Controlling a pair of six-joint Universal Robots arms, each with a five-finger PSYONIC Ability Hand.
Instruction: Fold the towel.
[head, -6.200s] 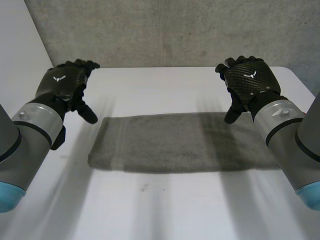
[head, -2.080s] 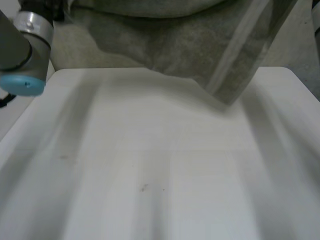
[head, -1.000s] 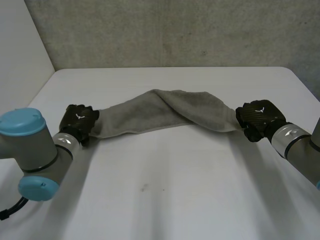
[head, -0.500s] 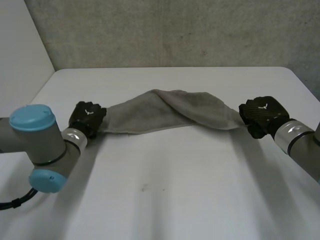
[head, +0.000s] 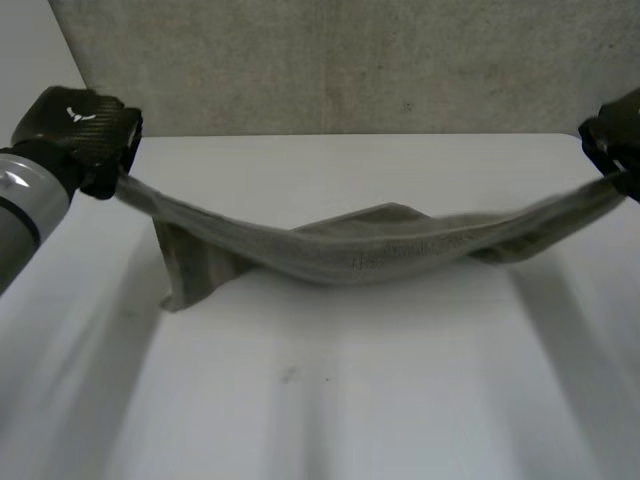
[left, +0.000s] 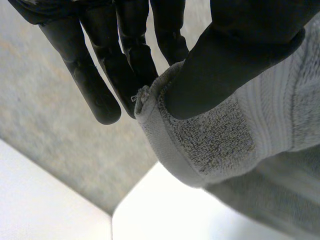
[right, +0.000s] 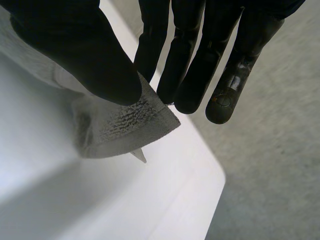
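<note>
A grey towel (head: 350, 250) hangs stretched between my two hands above the white table (head: 330, 400), sagging in the middle. My left hand (head: 75, 130) is raised at the far left and pinches one corner of the towel (left: 210, 140) between thumb and straight fingers (left: 95, 90). At the far right edge, my right hand (head: 618, 140) pinches the opposite corner of the towel (right: 120, 125) under its thumb (right: 80, 55). A loose flap of cloth hangs down near the left end.
A grey concrete wall (head: 330, 60) rises behind the table. The table's far right corner (right: 210, 170) lies just beyond my right hand's fingertips.
Both hands have risen and drawn apart, lifting the towel's ends off the table. The towel now spans wide and sags in the middle. The left hand has closed on its corner.
</note>
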